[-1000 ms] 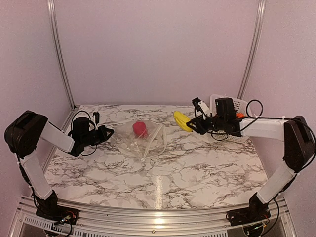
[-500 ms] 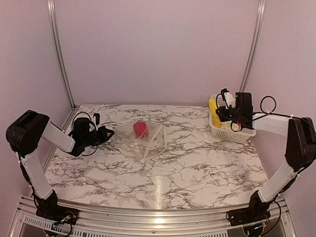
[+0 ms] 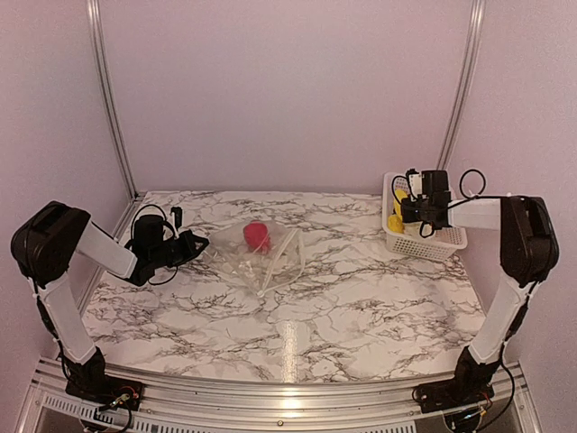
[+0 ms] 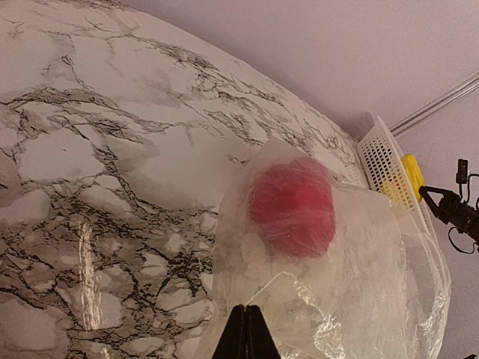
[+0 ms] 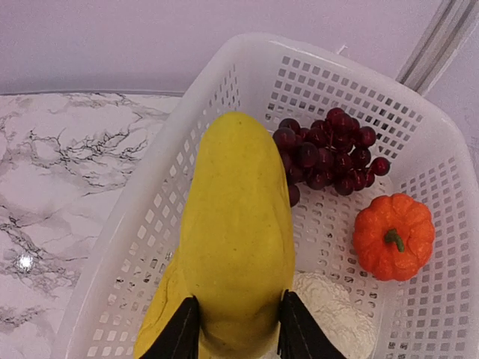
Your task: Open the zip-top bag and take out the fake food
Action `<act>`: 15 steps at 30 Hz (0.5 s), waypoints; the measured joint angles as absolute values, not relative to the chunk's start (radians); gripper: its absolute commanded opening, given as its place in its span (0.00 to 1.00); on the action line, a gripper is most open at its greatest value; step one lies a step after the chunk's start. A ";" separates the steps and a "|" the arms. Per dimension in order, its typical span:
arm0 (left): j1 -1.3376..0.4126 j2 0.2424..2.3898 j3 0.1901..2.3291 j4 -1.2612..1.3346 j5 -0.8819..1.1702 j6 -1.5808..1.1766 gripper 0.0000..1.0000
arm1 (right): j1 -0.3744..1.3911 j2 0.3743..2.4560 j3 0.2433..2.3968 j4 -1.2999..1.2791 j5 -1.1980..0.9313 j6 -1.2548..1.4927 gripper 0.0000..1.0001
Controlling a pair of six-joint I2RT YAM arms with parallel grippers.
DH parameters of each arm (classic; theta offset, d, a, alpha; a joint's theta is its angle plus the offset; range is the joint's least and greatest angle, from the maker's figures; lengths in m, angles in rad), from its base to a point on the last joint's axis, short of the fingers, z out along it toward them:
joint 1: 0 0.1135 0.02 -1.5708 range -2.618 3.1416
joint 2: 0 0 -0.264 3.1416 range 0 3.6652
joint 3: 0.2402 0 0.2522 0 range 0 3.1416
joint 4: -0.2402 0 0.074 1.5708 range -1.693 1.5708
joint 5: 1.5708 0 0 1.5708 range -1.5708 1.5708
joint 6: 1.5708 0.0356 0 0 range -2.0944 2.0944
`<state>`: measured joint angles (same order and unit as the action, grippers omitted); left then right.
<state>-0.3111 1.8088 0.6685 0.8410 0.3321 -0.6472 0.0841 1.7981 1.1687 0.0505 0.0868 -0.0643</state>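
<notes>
While stretched level over the white basket (image 3: 433, 245) (image 5: 187, 97) in the table's (image 3: 361, 307) far right corner, clamps right pincer (image 3: 403, 209) (image 5: 236, 329) on the yellow piece (image 3: 396, 219) (image 5: 236, 239), above the basket's left half, beside dark grapes (image 5: 329, 149) and a cream-white lump (image 5: 329, 314) lying inside. Well left of the basket, holds left pincer (image 3: 200, 242) (image 4: 243, 329) low, elbow bent, fingers pressed together on the zip-top bag (image 3: 261, 257) (image 4: 337, 299) at its edge away from the basket, red piece (image 3: 256, 234) (image 4: 292, 206) inside.

— What sort of place is this?
— A robotics lab cell, most likely. Plain lilac walls (image 3: 288, 90) close in a marble-patterned table (image 3: 361, 307), framed by aluminium rails (image 3: 106, 99).
— Not a kitchen, then?
— No. Two cabled robot arms (image 3: 63, 316) are bolted at its near edge, and fake food (image 5: 329, 149) lies in a white lattice basket (image 5: 150, 202).
</notes>
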 measured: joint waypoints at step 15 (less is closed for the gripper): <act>-0.311 1.809 0.669 0.847 0.341 -0.660 0.00 | 0.081 1.832 1.210 0.073 -0.059 -0.074 0.61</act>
